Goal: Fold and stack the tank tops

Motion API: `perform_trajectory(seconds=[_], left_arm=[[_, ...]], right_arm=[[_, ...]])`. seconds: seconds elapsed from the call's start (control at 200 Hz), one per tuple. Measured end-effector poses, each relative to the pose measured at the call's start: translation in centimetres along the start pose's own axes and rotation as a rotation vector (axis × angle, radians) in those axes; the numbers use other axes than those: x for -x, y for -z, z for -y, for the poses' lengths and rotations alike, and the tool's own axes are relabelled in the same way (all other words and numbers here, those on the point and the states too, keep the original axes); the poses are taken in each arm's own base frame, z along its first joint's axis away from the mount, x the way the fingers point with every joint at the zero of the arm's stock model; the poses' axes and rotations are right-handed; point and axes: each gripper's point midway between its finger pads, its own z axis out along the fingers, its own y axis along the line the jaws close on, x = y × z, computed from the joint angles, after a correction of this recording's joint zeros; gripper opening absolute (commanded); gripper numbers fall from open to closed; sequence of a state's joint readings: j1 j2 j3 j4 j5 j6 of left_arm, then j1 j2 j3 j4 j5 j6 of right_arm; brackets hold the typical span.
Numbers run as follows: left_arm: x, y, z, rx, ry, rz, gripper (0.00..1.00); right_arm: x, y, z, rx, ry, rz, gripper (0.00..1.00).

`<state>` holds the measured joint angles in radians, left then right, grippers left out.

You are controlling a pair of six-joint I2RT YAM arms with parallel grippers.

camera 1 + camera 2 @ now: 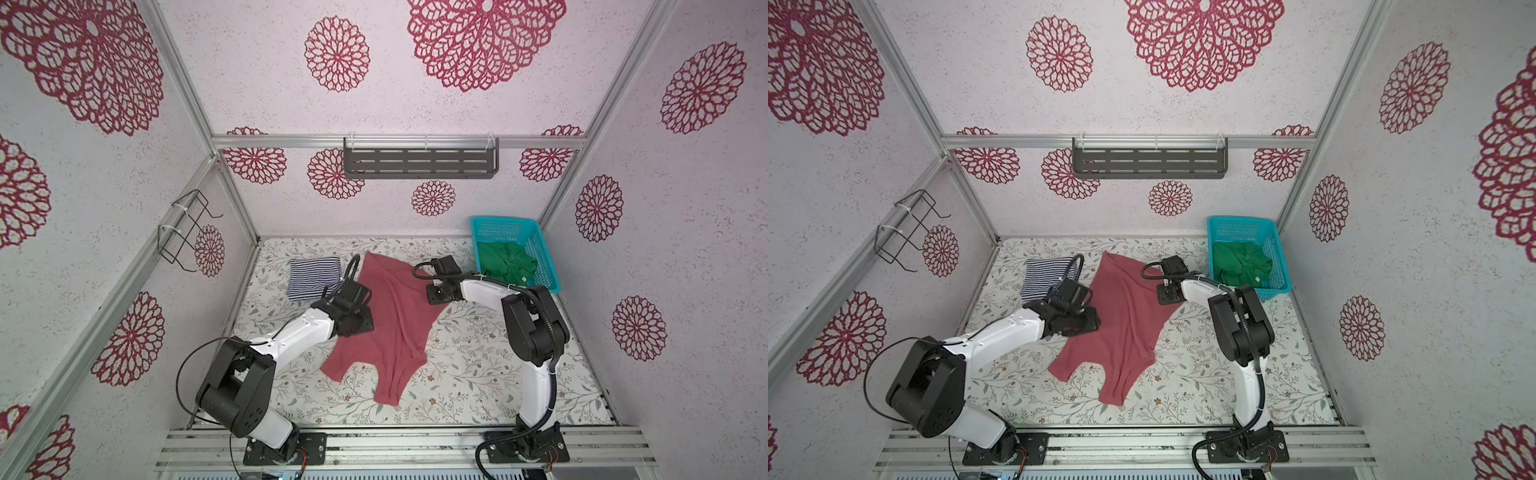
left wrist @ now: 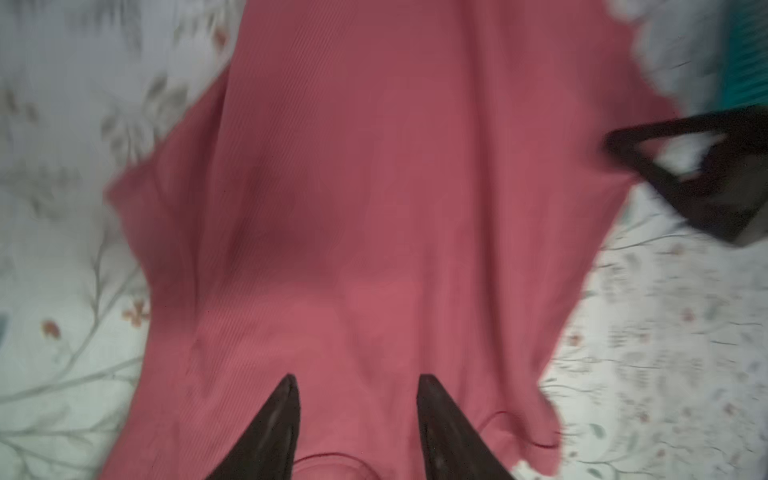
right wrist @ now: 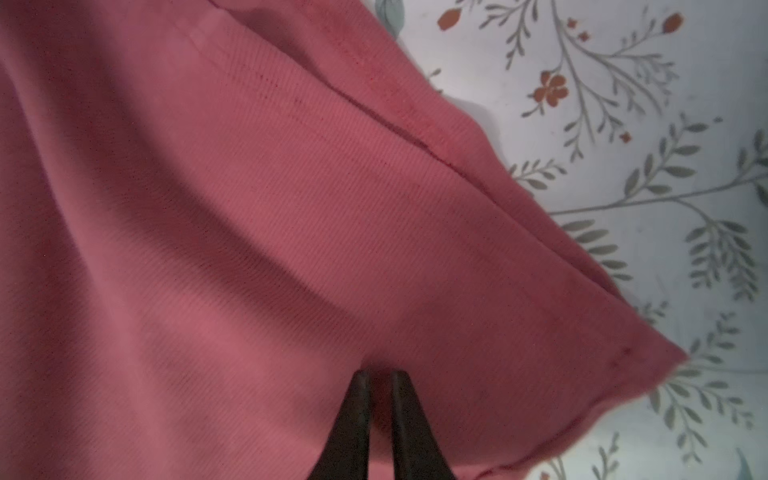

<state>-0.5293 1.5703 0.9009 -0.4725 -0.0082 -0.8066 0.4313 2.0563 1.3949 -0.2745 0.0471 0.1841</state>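
The dusty red-pink tank top (image 1: 390,328) (image 1: 1125,328) lies spread and wrinkled in the middle of the table, straps toward the front. My left gripper (image 2: 355,378) (image 1: 365,320) hovers over its left side, open, with flat cloth (image 2: 374,187) under its fingers. At the top's back right edge my right gripper (image 3: 378,374) (image 1: 432,295) is slightly open just over the red-pink cloth (image 3: 249,208). The navy-and-white striped tank top (image 1: 313,278) (image 1: 1046,278) lies folded at the back left. The green tank top (image 1: 505,264) (image 1: 1241,264) sits crumpled in the basket.
A teal mesh basket (image 1: 540,253) (image 1: 1277,257) stands at the back right corner. The table has a floral cover (image 1: 478,374). A dark slotted shelf (image 1: 419,160) hangs on the back wall and a wire rack (image 1: 183,230) on the left wall.
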Motion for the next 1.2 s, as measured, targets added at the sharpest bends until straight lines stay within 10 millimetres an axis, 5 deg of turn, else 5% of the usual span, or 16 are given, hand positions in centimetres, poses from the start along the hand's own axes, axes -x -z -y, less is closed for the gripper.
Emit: perform_trajectory(seconds=[0.11,0.26,0.435,0.555,0.691,0.866,0.961,1.071,1.201], left_arm=[[-1.9,-1.8,-2.3,0.074,0.039,-0.049,0.47],[0.1,-3.0,-2.2,0.081,0.054,-0.036,0.46],[5.5,-4.7,-2.8,0.088,0.032,-0.017,0.45],[11.0,-6.4,-4.0,0.106,0.018,-0.014,0.45],[16.8,-8.4,-3.1,0.092,-0.057,-0.018,0.47],[19.5,-9.4,-0.6,0.051,-0.176,-0.039,0.54],[18.7,-8.1,-0.5,0.081,-0.229,-0.054,0.57],[16.6,-4.6,-1.1,0.132,-0.272,-0.064,0.59],[13.9,0.6,-0.3,0.127,-0.292,-0.028,0.59]], right_arm=[[-0.3,-0.3,0.7,0.0,-0.005,0.004,0.09],[-1.8,0.3,1.8,-0.001,-0.023,0.031,0.07],[-6.5,2.8,3.1,-0.018,-0.055,0.007,0.07],[-10.3,5.0,3.7,-0.024,-0.131,-0.025,0.08],[-14.6,7.4,3.0,0.012,-0.231,-0.075,0.13],[-19.4,11.1,1.4,0.036,-0.293,-0.177,0.21],[-19.0,13.5,2.8,-0.021,-0.315,-0.173,0.22],[-15.5,15.8,4.3,-0.063,-0.343,-0.092,0.19],[-11.9,15.2,4.1,-0.061,-0.333,-0.049,0.18]])
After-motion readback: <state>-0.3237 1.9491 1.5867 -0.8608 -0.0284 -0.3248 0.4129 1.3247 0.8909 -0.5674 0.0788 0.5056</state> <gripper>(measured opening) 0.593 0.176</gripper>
